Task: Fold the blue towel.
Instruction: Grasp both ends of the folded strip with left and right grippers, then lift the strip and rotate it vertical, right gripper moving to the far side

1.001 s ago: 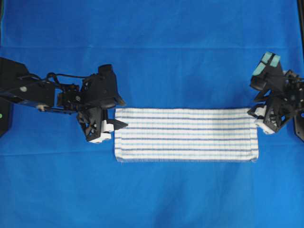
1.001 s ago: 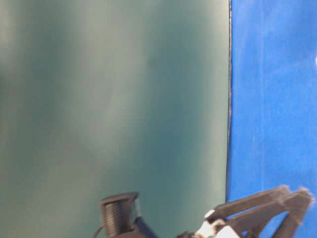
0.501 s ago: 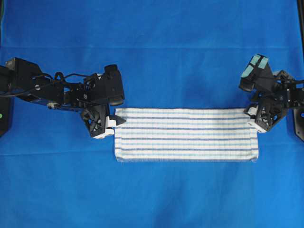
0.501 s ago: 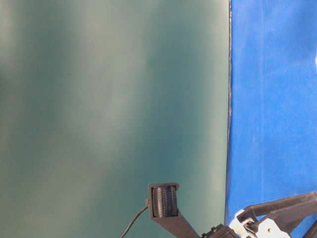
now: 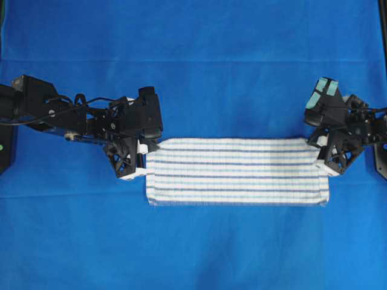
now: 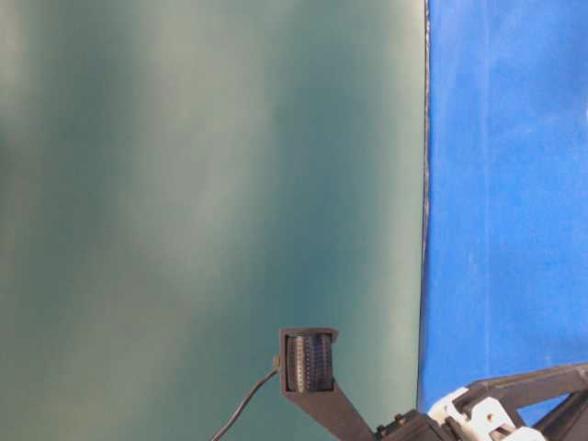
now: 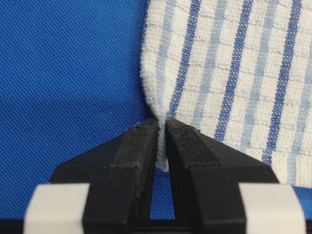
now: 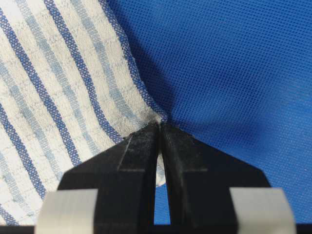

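A blue sheet (image 5: 193, 54) covers the counter from edge to edge in the overhead view, smooth with a few faint creases near the top. Close up, its weave (image 7: 63, 73) shows as a fine mesh. Light falls evenly, with soft shadows only. In the table-level view, which looks turned on its side, a plain dull-green wall (image 6: 202, 184) fills the left part and meets the sheet (image 6: 505, 184) along a straight dark line.

The light is bright and even, with only soft, small shadows. The table-level view is clear and in focus. Both wrist views are sharp.
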